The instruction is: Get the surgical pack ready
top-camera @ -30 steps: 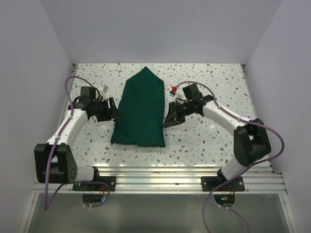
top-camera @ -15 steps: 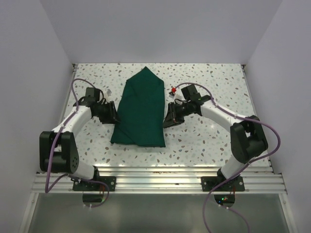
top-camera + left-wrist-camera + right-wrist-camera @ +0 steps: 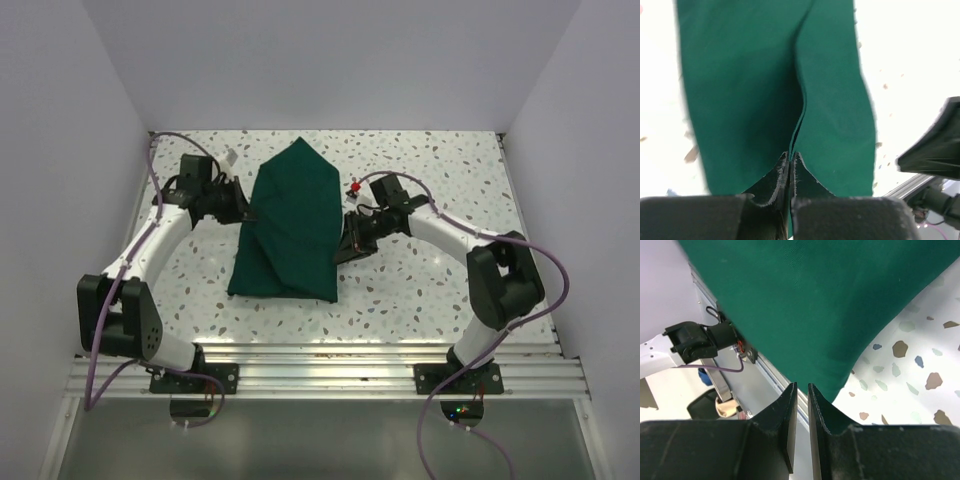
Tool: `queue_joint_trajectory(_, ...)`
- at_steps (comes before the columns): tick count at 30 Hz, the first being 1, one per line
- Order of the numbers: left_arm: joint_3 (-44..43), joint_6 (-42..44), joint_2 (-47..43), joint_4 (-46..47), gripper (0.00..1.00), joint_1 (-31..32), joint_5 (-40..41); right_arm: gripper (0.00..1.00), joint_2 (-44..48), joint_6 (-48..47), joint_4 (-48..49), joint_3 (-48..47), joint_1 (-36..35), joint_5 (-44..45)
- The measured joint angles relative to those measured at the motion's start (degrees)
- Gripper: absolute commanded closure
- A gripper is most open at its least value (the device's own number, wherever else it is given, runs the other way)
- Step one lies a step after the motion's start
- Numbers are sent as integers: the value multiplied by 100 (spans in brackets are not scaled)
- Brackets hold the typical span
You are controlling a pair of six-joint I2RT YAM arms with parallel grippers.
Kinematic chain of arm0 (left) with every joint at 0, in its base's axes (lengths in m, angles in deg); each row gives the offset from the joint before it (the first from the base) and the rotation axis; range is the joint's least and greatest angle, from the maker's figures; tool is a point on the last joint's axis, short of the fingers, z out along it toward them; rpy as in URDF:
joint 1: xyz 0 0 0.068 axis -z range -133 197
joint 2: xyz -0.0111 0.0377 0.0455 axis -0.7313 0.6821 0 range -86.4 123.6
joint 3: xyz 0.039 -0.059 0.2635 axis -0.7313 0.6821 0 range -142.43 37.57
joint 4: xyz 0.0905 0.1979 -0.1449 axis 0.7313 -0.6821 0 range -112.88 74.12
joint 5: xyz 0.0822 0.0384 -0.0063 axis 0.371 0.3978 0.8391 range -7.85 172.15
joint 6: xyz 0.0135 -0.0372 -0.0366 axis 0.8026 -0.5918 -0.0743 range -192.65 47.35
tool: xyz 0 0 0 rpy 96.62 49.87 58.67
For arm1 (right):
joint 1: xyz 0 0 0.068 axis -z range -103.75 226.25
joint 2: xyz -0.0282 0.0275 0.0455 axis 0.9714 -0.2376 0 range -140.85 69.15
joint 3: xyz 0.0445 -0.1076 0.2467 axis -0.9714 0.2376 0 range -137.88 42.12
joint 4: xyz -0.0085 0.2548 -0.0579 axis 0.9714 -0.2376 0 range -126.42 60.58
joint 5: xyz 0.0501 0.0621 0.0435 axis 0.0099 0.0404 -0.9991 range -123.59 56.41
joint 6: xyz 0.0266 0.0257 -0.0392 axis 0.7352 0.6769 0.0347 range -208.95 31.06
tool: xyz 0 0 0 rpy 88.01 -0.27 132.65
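Left gripper has moved up and closed on the green cloth's edge

We work on a white table with a speckled terrazzo top, flecked in grey and brown. Plain white walls close it in on three sides: the back wall, the left wall and the right wall. Ribbed aluminium rails run along the near edge of the table. Below them we see a smooth grey panel. The light is bright and even, with soft shadows. In the left wrist view the table top is washed out almost to white.
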State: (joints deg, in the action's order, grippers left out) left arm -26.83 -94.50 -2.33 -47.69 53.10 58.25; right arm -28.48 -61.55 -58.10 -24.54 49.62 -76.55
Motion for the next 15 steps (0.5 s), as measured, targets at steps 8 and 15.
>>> queue_joint_trajectory(8,-457,-162,188,81,100,190,199,82,-219,-2,-63,-293,0,39)
queue_joint_trajectory(15,-546,-103,966,-337,100,140,901,82,-302,20,-48,-431,0,26)
